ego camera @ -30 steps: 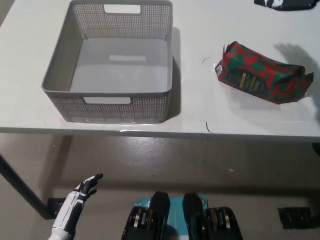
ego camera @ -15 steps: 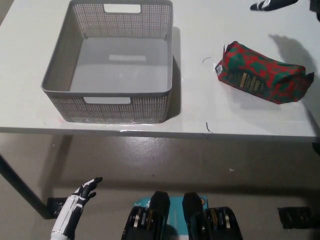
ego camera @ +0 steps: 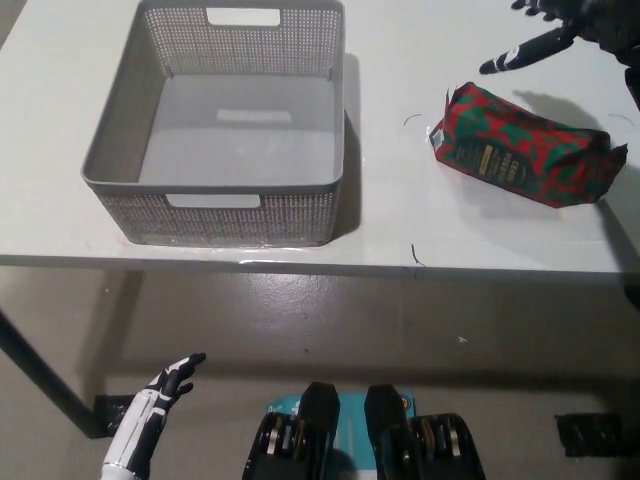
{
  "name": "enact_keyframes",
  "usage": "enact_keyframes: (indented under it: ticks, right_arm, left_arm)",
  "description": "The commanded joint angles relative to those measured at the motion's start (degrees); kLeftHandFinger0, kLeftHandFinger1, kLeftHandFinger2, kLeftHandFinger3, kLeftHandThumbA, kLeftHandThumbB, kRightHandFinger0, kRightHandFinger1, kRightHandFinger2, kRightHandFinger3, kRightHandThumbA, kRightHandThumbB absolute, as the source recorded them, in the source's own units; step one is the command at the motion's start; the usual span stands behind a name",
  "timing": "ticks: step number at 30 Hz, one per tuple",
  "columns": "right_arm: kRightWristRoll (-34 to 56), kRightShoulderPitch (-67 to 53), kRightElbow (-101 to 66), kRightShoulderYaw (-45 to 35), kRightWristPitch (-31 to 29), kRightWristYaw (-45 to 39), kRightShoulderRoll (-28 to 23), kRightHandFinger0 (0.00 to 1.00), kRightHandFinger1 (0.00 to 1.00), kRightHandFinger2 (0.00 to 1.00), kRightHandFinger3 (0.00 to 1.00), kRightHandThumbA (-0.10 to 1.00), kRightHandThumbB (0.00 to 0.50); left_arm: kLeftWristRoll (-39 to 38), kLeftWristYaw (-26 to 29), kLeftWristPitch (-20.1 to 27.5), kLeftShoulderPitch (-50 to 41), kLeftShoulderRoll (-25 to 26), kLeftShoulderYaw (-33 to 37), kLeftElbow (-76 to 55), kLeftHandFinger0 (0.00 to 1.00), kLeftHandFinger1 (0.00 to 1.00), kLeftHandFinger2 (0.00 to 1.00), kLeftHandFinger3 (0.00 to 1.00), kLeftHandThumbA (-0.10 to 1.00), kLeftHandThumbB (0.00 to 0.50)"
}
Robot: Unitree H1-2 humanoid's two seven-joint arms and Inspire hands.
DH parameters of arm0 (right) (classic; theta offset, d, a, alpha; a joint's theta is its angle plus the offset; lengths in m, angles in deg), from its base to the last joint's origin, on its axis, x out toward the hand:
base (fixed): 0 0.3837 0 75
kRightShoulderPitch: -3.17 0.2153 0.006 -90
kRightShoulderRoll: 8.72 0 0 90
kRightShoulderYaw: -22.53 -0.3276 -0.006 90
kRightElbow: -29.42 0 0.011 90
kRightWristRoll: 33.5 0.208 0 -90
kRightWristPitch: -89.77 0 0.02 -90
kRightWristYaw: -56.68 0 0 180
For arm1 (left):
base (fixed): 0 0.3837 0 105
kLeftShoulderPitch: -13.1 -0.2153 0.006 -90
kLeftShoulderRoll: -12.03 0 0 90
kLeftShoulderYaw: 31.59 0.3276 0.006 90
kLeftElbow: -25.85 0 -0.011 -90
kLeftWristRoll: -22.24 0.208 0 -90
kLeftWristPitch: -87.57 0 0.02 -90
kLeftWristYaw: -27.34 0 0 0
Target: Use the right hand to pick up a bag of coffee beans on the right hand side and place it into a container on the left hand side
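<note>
1. My right hand [ego camera: 560, 30] hangs over the table's [ego camera: 400, 210] far right corner, fingers [ego camera: 515, 55] spread apart, grasping nothing.
2. The coffee bag [ego camera: 525, 148] lies flat near the table's right edge, apart from the hand.
3. The grey container [ego camera: 120, 135] sits toward the left edge.
4. My left hand [ego camera: 160, 395] rests below the table's front edge; its fingers are released.

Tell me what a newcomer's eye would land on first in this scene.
The red and green coffee bag stands out most, lying on its side on the white table at the right. Next is the big grey mesh basket at the left, with nothing in it. Above the bag, at the top right corner, the black right hand hovers with its fingers spread, while the white left hand hangs low, below the table's edge.
</note>
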Motion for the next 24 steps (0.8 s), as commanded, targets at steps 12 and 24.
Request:
enact_keyframes:
  ticks: [12, 24]
  right_arm:
    - [0.7, 2.3, 3.4, 0.4, -3.6, -4.0, 0.2, 1.00, 1.00, 1.00, 1.00, 0.86, 0.500]
    - [1.2, -2.4, 4.0, 0.7, -4.9, -4.5, -0.7, 1.00, 1.00, 1.00, 1.00, 0.86, 0.479]
  left_arm:
    - [-0.4, -1.1, 2.2, 0.9, 0.9, 0.1, -1.5, 1.00, 1.00, 1.00, 1.00, 1.00, 0.179]
    - [-0.9, -2.1, 2.0, 0.9, 1.2, 0.1, -2.1, 1.00, 1.00, 1.00, 1.00, 1.00, 0.194]
